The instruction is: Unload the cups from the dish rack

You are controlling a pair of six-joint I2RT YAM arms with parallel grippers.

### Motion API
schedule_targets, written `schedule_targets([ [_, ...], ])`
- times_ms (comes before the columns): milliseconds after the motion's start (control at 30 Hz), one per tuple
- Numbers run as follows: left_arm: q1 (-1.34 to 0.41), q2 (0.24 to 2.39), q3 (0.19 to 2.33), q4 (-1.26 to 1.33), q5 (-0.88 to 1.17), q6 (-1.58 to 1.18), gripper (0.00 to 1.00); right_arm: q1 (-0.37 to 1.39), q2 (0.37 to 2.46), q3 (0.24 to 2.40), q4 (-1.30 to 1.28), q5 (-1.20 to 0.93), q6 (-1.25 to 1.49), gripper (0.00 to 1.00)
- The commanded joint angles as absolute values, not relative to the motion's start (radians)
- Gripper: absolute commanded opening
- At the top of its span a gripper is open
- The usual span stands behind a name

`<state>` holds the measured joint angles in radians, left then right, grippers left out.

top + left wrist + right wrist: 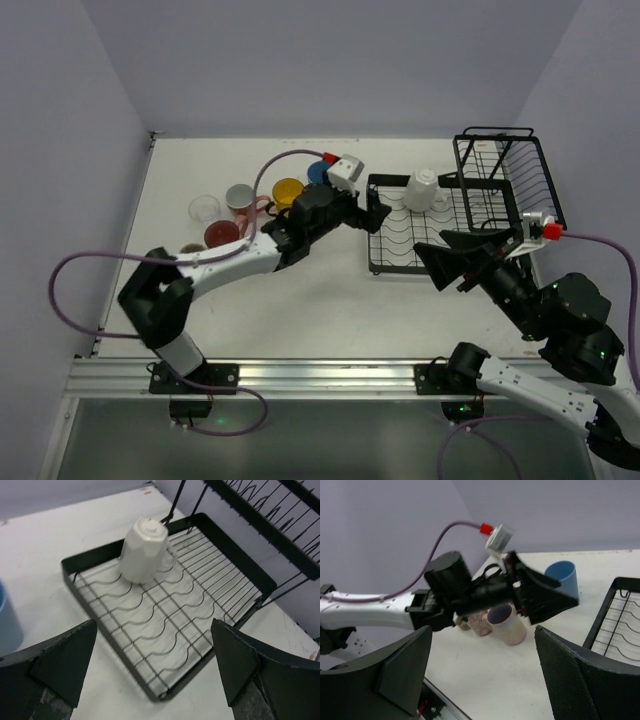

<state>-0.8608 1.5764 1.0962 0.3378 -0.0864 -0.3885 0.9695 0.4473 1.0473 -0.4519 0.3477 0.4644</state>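
One white-grey cup [422, 189] stands upside down at the back of the dish rack's flat grid tray [400, 262]; it also shows in the left wrist view [144, 550]. The taller wire basket [507, 180] looks empty. My left gripper [378, 212] is open and empty, just left of the tray and short of the cup [155, 672]. My right gripper [447, 268] is open and empty over the tray's front right corner, facing left [482, 672]. Several cups stand on the table to the left: clear glass [204, 208], pink [240, 196], yellow [287, 190], blue [320, 172], dark red [221, 235].
In the right wrist view the left gripper [540, 595] is in front of a blue cup [562, 577], a beige mug [507, 625] and a speckled pink mug [480, 622]. A blue cup [7, 622] is at the left wrist view's left edge. Walls enclose the table on three sides.
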Motion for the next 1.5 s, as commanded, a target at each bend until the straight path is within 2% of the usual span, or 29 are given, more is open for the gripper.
schedule_targets([
  [0,-0.867,1.754,1.322,0.549,0.07,-0.246,1.0,0.973,0.453,1.051,-0.508,0.333,0.494,0.87],
  [233,-0.854,2.194,1.759,0.482,0.19,-0.121,1.0,0.973,0.391,1.052,-0.538,0.29,0.48,0.93],
  [367,-0.819,2.334,1.961,0.427,0.262,-0.11,1.0,0.973,0.384,1.046,-0.569,0.298,0.465,0.94],
  [567,-0.793,2.485,2.133,0.407,0.301,-0.092,1.0,0.973,0.373,1.006,-0.574,0.291,0.459,0.95],
  [800,-0.79,2.624,2.285,0.406,0.301,-0.107,1.0,0.973,0.38,0.985,-0.568,0.278,0.451,0.96],
  [1233,-0.782,2.718,2.339,0.503,0.284,-0.186,0.99,0.973,0.385,0.95,-0.523,0.265,0.446,0.96],
  [1333,-0.779,2.724,2.339,0.517,0.284,-0.189,0.85,0.973,0.388,0.943,-0.519,0.268,0.449,0.95],
  [1433,-0.778,2.714,2.304,0.532,0.282,-0.196,0.62,0.973,0.388,0.942,-0.517,0.279,0.449,0.95],
  [1467,-0.776,2.701,2.283,0.544,0.29,-0.199,0.48,0.973,0.387,0.942,-0.515,0.282,0.448,0.95],
])
